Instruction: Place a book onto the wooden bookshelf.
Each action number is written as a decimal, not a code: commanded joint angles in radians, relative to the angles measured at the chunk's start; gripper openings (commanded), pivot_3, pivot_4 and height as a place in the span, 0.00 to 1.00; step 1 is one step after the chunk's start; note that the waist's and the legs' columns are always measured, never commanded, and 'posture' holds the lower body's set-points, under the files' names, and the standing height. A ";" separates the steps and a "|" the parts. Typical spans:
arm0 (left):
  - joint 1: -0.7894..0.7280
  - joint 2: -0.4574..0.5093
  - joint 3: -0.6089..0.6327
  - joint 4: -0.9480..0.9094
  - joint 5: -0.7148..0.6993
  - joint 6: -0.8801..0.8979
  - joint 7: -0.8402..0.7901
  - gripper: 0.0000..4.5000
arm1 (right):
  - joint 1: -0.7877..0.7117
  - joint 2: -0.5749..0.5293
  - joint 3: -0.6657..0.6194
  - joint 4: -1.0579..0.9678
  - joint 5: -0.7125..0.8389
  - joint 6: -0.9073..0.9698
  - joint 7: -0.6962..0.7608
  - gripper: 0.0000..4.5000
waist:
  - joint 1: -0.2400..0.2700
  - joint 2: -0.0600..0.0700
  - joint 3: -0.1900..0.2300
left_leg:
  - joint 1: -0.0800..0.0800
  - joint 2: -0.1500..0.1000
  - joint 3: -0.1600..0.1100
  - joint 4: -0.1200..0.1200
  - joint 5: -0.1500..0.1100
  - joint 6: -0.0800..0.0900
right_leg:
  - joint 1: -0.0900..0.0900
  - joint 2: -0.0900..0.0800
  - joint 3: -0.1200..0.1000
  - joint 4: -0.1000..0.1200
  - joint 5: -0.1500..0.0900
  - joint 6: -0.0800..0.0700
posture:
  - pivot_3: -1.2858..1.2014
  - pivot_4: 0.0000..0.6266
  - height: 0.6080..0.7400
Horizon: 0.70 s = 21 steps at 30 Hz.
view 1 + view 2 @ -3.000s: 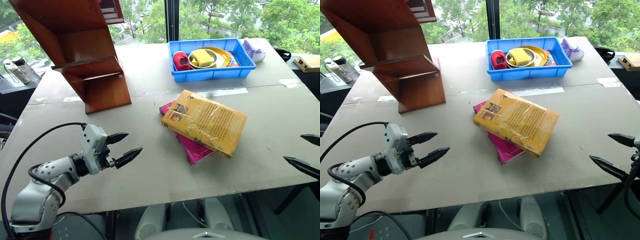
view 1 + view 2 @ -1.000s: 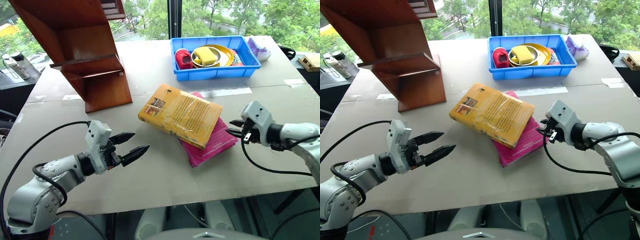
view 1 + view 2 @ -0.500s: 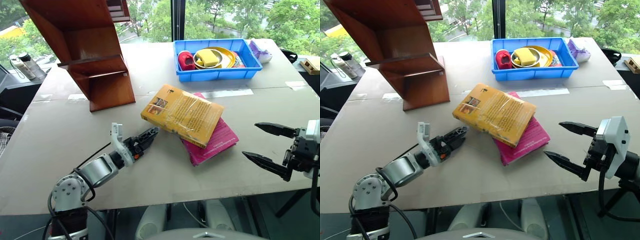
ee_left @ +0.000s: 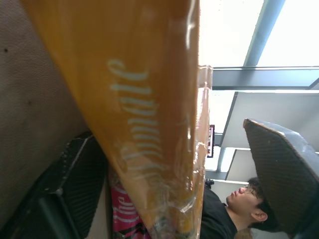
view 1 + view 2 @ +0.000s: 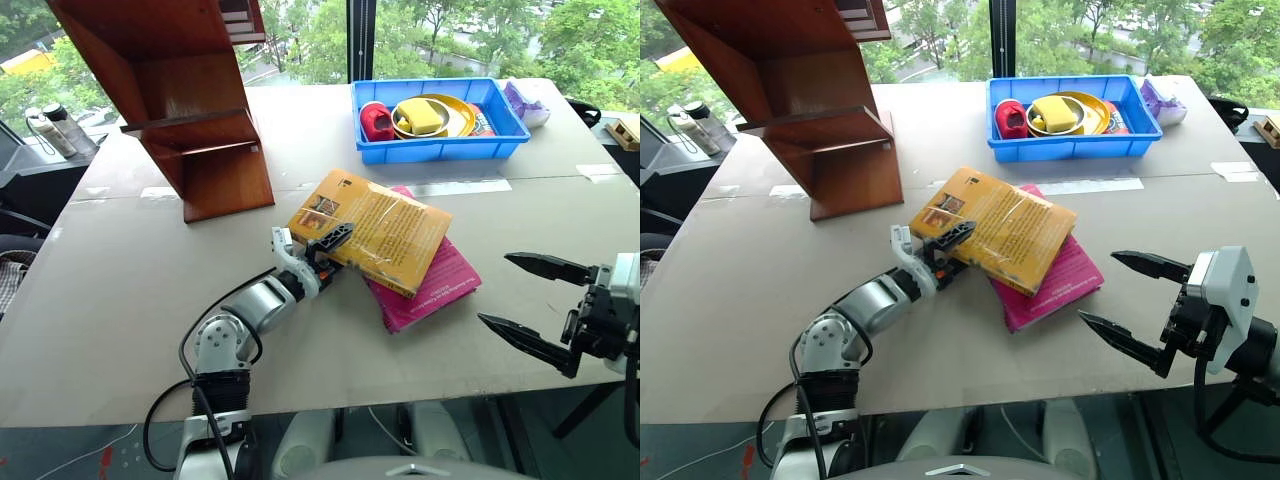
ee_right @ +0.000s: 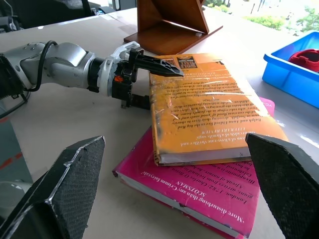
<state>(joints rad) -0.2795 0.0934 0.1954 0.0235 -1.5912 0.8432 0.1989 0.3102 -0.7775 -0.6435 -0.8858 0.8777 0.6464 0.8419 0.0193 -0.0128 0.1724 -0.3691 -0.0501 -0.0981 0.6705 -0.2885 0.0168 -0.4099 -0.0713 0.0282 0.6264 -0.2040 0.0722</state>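
Reaching in since a second ago, left pincer point(image 5: 952, 243) straddles the book's point(image 5: 1005, 230) corner atop the pink book point(image 5: 1060, 283) mid-bench, right pincer point(image 5: 1132, 305) released at four o'clock; glossy wrap could slip.

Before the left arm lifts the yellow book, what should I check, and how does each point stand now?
1. Left gripper at the book, its fingers on both sides of the edge: ok.
2. Fingers closed tight on the book: not ok, a gap shows beside one.
3. Pink book underneath is outside the fingers: cannot tell.
4. Right gripper open, apart from both books: ok.
5. Wooden bookshelf has a free shelf: ok.
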 commanded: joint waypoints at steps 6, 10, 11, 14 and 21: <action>0.004 -0.005 0.025 -0.135 0.037 -0.021 -0.054 0.11 | -0.022 -0.014 0.016 0.016 -0.015 -0.066 -0.021 1.00 | 0.001 -0.001 0.000 | 0.000 0.000 0.000 0.000 0.000 0.000 | 0.000 0.000 0.000 0.000 0.000 0.000 | 0.52 0.24 1.00; -0.016 0.149 0.036 -0.314 0.124 -0.013 -0.158 0.05 | -0.117 -0.006 0.096 0.071 -0.028 -0.095 -0.041 1.00 | -0.009 -0.002 0.001 | 0.000 0.001 0.001 0.000 0.000 0.000 | -0.001 0.001 0.001 0.000 0.000 0.000 | 0.52 0.24 1.00; -0.027 0.208 0.028 -0.354 0.159 -0.003 -0.199 0.05 | -0.147 -0.003 0.118 0.086 -0.031 -0.102 -0.047 1.00 | -0.008 -0.002 0.001 | 0.000 0.001 0.001 -0.001 0.000 0.000 | -0.001 0.002 0.001 0.000 0.000 0.000 | 0.52 0.24 1.00; -0.105 0.366 0.021 -0.431 0.231 0.007 -0.301 0.05 | -0.253 0.012 0.186 0.137 -0.032 -0.114 -0.070 1.00 | -0.005 -0.002 0.001 | 0.000 0.001 0.001 -0.002 0.001 -0.002 | -0.001 0.002 0.000 0.000 0.000 0.000 | 0.52 0.24 1.00; -0.399 0.719 -0.118 -0.482 0.685 -0.149 -0.631 0.05 | -0.485 0.028 0.289 0.247 -0.044 -0.128 -0.099 1.00 | -0.007 -0.004 0.003 | -0.002 -0.001 0.002 -0.002 0.001 -0.002 | -0.002 0.001 -0.002 -0.002 0.000 0.000 | 0.52 0.24 1.00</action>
<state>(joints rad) -0.6118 0.7499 0.1250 -0.4169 -1.0637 0.7903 -0.3206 -0.1313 -0.7459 -0.3570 -0.6542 0.8331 0.5404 0.7503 0.0123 -0.0166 0.1755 -0.3713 -0.0515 -0.0950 0.6686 -0.2874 0.0150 -0.4124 -0.0701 0.0268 0.6250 -0.2041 0.0720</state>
